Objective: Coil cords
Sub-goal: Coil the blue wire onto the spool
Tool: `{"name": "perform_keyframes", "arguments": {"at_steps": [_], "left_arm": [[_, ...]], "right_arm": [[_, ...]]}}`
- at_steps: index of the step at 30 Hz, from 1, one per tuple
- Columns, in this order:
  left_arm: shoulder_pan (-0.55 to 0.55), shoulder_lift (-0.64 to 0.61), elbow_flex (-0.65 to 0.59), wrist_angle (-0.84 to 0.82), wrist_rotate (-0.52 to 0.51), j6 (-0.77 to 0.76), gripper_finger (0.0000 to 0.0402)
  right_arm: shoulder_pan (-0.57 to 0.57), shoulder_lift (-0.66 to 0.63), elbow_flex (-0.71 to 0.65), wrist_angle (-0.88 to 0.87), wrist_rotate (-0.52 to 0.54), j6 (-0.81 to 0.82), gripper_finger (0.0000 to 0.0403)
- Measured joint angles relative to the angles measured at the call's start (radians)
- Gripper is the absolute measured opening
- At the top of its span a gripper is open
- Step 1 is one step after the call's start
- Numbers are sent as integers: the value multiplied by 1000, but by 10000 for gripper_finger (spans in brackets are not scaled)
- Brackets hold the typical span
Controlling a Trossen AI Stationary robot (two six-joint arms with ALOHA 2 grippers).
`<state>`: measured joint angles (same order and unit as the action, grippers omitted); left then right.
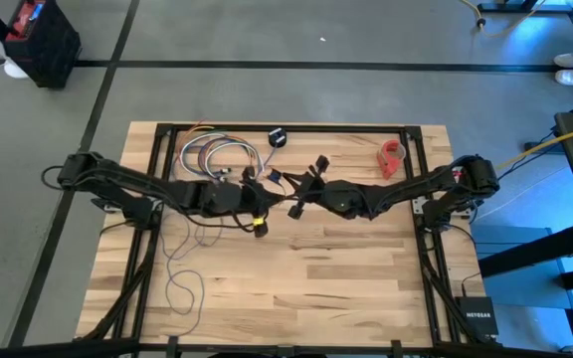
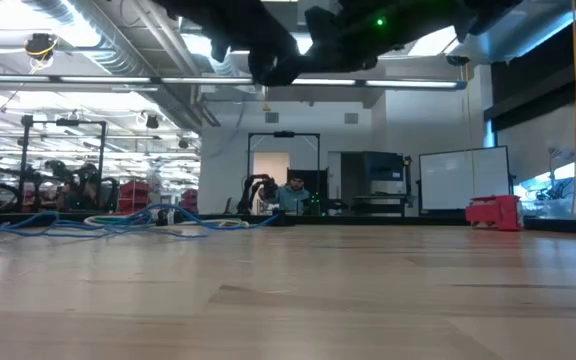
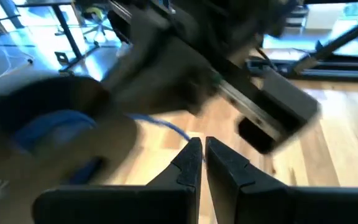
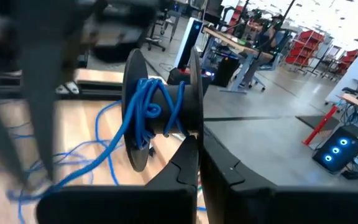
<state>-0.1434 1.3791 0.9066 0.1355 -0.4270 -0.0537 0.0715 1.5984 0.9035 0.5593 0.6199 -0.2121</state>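
The cords are one thin blue cable. Part of it lies in loose loops on the table's left half (image 1: 179, 278). The rest is wound on a black spool (image 4: 166, 93) that is held up over the table's middle. My right gripper (image 4: 194, 142) is shut at the spool's flange. My left gripper (image 3: 199, 144) faces it at close range, shut, with a strand of the cord (image 3: 163, 126) running to its fingertips. In the high view the two grippers meet at mid-table, left (image 1: 259, 211) and right (image 1: 298, 202). My left gripper pinches a single strand of the cord (image 3: 180, 134) at its fingertips. It comes in nearly level from the table's left side, and the strand leads off toward the spool. My right gripper holds the spool by the rim of one flange (image 4: 193, 124), between its two fingers. It comes in nearly level from the table's right side. The spool is lifted clear of the table with its axle about level, and loose turns of cord (image 4: 143, 115) hang from it.
A bundle of multicoloured looped wires (image 1: 217, 156) and a small black disc (image 1: 277, 137) lie at the far left and far middle. A red object (image 1: 393, 157) stands at the far right. The near half of the wooden table (image 1: 346, 288) is bare boards but for the loose loops of cord on its left side.
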Motion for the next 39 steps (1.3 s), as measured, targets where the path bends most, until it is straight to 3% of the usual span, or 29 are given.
{"name": "perform_keyframes", "arguments": {"at_steps": [12,23,29,33,39], "left_arm": [[-35,2,0,-59,1,-3,15],[-79,2,22,-78,2,29,18],[-116,2,99,-210,-4,36,73],[-129,2,137,-331,-73,47,111],[-128,-47,150,-390,-119,34,131]], "right_arm": [[0,-40,92,-7,-17,-62,8],[0,-60,93,-78,-10,-66,8],[0,-60,93,-104,-11,-58,8],[0,-58,93,-119,-11,-57,8],[1,-59,93,-116,-18,-57,8]]}}
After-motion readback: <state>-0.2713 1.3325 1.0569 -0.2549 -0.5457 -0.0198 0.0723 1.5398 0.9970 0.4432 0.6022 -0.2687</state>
